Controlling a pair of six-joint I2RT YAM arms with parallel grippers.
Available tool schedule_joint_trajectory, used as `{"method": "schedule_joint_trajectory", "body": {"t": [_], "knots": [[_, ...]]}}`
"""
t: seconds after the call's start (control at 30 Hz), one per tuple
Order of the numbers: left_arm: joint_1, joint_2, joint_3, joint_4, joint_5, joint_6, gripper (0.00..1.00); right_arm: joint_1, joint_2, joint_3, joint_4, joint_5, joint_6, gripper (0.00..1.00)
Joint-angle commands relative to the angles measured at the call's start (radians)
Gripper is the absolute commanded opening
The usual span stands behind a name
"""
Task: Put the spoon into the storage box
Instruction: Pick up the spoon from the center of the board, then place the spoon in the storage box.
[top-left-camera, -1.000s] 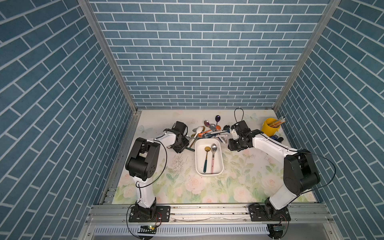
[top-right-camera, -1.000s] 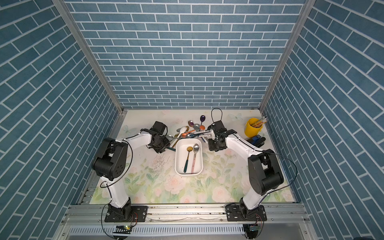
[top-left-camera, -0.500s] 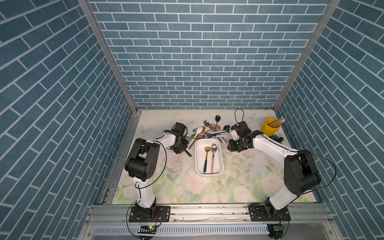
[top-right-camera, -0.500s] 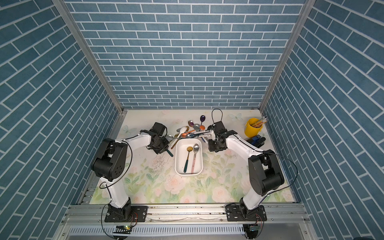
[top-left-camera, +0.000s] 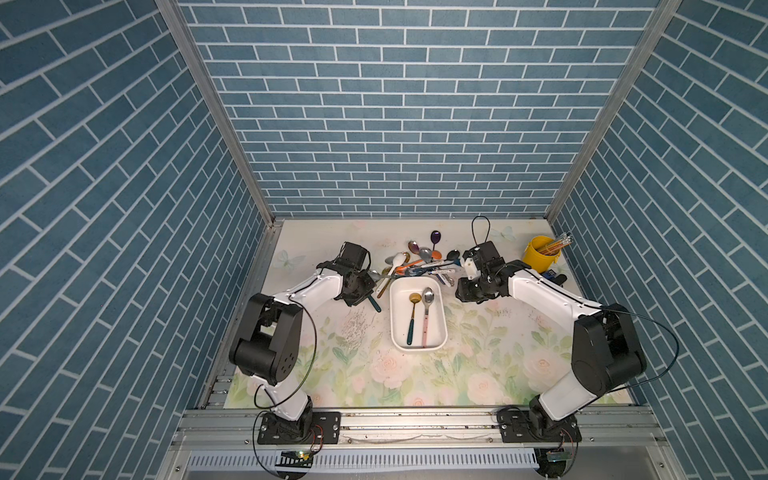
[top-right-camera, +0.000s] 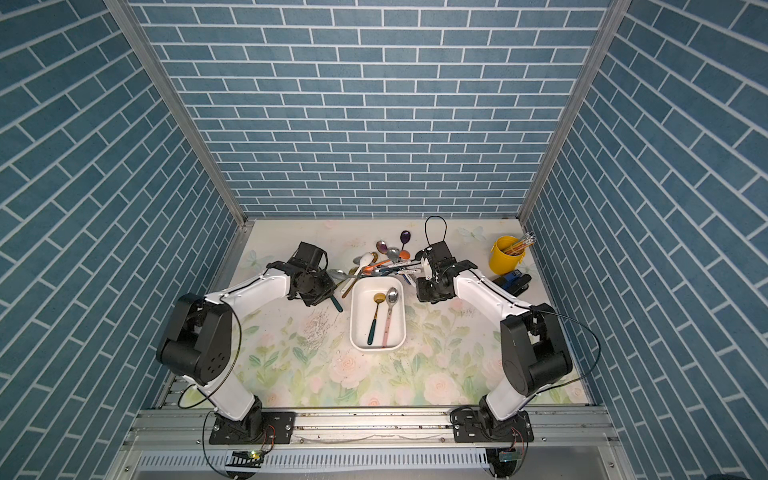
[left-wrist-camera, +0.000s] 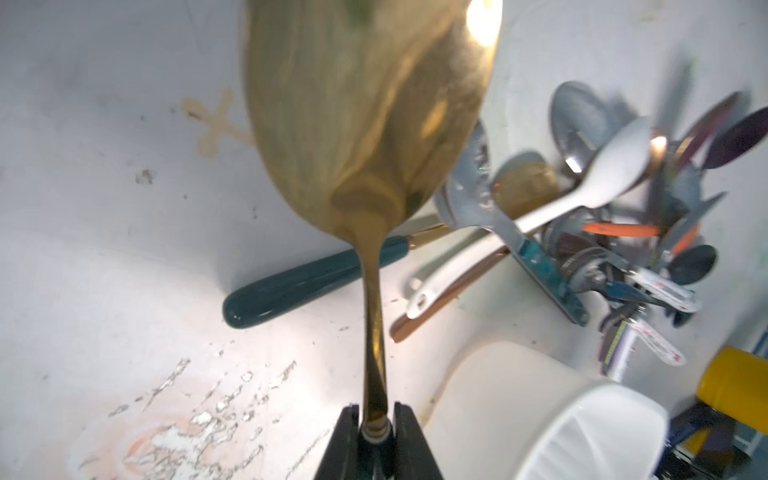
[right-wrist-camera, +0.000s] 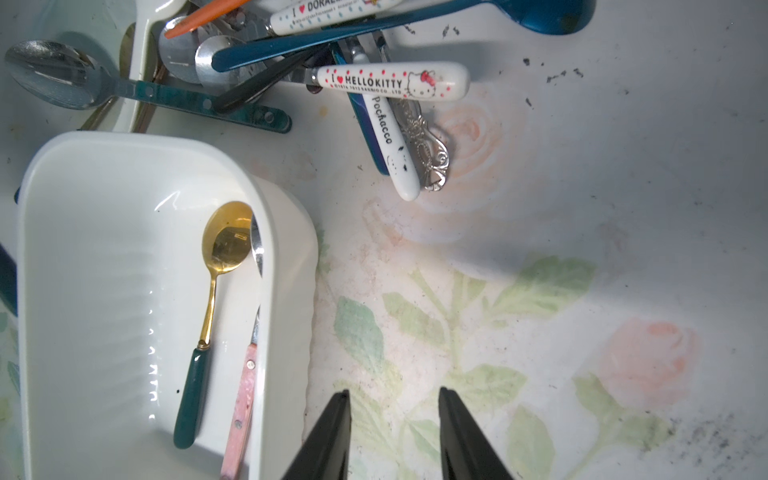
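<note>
The left gripper (left-wrist-camera: 376, 415) is clamped narrow on the thin neck of the gold spoon (left-wrist-camera: 368, 124), right where the gold meets a teal ferrule. The spoon's bowl rises from the jaws towards the wrist camera, large and blurred. Gripper and spoon are outside the storage box (top-left-camera: 400, 328), just beside its left long wall near the far corner; the left wrist view shows that rounded white corner (left-wrist-camera: 582, 428) close to the fingertips.

In both top views a teal handle (top-left-camera: 374, 303) (top-right-camera: 337, 304) pokes out from under this gripper, between it and the box's left wall. I cannot tell whether it belongs to the held spoon. A separate teal-handled spoon (left-wrist-camera: 291, 286) lies flat on the mat beyond the box's far-left corner.

Inside the box lie 2 spoons side by side, lengthwise: 1 gold-bowled with a teal handle (top-left-camera: 411, 320) and 1 silver with a pink handle (top-left-camera: 426, 324).

The right gripper (right-wrist-camera: 392, 399) hangs over the floral mat (right-wrist-camera: 540, 332) just beside the box's right long wall, its jaws moderately parted with nothing between them. A heap of spoons (top-left-camera: 419, 266) lies against the box's far end.
</note>
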Motion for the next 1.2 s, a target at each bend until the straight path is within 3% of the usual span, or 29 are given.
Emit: {"method": "schedule_joint_trajectory", "body": {"t": [0.0, 0.2, 0.5, 1.17], "knots": [[-0.009, -0.034, 0.026, -0.056, 0.019, 0.094, 0.14, 0.003, 0.004, 0.039, -0.033, 0.001, 0.028, 0.38], [-0.102, -0.068, 0.134, -0.108, 0.043, 0.221, 0.14, 0.009, 0.015, 0.047, -0.027, -0.013, 0.064, 0.38], [-0.296, 0.085, 0.298, -0.179, 0.132, 0.342, 0.14, 0.052, 0.035, 0.070, -0.028, -0.002, 0.097, 0.38], [-0.356, 0.284, 0.222, -0.161, 0.230, 0.358, 0.14, 0.057, 0.012, 0.013, -0.022, 0.024, 0.112, 0.39]]}}
